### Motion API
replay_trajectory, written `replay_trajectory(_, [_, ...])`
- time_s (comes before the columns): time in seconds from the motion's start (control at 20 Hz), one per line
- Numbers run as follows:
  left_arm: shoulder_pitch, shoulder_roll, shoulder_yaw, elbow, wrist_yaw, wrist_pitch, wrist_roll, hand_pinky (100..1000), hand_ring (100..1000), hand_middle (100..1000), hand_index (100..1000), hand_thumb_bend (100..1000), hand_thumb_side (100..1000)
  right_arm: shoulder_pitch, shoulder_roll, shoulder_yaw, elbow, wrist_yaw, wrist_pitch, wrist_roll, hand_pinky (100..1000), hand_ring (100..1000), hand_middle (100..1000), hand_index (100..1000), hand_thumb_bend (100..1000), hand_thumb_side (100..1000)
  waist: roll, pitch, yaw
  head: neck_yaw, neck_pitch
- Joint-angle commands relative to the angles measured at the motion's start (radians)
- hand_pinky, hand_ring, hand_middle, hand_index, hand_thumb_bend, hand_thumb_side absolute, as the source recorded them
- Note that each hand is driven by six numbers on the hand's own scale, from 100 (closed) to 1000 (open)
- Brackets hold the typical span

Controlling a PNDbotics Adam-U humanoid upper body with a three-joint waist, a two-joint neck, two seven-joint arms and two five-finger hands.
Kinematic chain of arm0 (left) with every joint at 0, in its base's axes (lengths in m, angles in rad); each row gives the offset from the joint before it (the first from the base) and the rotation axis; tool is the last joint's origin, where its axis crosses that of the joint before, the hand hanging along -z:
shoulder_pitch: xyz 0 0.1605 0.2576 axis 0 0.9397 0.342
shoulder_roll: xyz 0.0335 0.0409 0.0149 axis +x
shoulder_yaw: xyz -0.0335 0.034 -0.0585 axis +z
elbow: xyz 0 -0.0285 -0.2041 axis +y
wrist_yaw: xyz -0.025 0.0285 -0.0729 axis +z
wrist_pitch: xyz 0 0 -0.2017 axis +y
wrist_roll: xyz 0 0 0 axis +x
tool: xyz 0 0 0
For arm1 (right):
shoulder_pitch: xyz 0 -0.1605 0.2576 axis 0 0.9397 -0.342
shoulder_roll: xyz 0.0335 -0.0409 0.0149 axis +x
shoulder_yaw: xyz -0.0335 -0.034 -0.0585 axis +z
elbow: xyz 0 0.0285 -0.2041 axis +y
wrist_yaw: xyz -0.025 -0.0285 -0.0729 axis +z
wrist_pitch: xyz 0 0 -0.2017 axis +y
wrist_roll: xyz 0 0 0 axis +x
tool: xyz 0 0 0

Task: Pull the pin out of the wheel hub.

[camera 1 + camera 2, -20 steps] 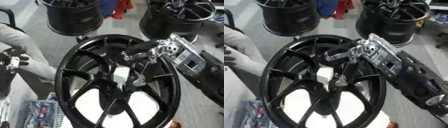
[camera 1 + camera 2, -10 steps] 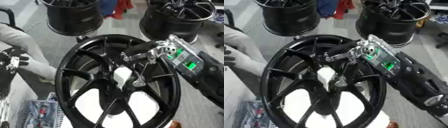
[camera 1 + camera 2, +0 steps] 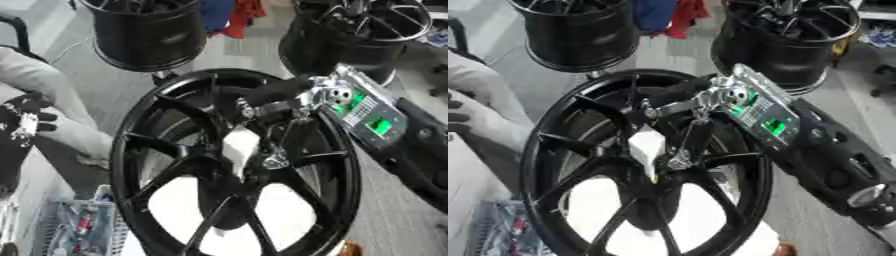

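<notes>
On a workshop floor among spare rims, the right hand reaches into the wheel hub, fingers curled around the pale pin, apparently for extraction.

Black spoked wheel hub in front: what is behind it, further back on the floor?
Behind the black spoked wheel hub stand two more black wheel rims, one left, one right, with red and blue cloth between. The right robot hand covers part of the hub's upper rim.
</notes>
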Motion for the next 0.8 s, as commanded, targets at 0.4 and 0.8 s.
replay_trajectory(0.4, [-0.012, 0.016, 0.002, -0.017, -0.002, 0.000, -0.003, 624, 637, 662, 784, 129, 616, -0.099, -0.059, -0.083, -0.089, -0.118, 0.057, -0.052, 312, 310, 300, 433, 100, 134, 0.000, -0.016, -0.004, 0.001, 0.005])
replay_trajectory(0.8, [-0.008, 0.024, 0.007, -0.015, -0.006, 0.001, 0.001, 625, 637, 662, 784, 128, 618, -0.079, -0.208, -0.223, -0.207, -0.270, 0.130, -0.158, 311, 309, 300, 436, 100, 147, -0.008, -0.020, -0.029, 0.012, 0.005])
